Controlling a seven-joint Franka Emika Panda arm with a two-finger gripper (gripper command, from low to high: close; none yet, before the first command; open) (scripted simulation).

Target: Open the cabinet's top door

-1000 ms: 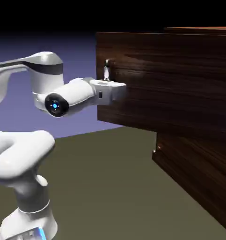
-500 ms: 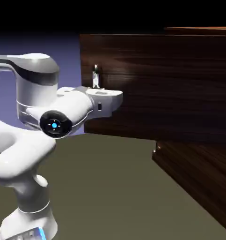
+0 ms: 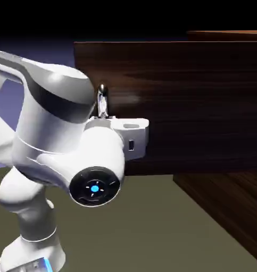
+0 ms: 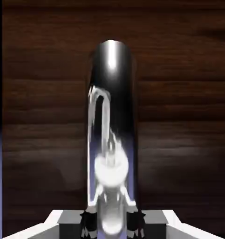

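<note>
My fingers (image 4: 112, 223) are clenched on the silver handle (image 3: 102, 100) of the top door (image 3: 194, 101), which stands swung well out from the cabinet (image 3: 231, 212); opening is largely achieved, with any remaining swing outstanding.

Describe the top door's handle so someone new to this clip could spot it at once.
Find the big dark wood cabinet and its top door, swung out toward the arm. Near that door's free edge stands a slim upright silver handle, with the white tool shut on it. It is the only shiny metal on the door.
</note>
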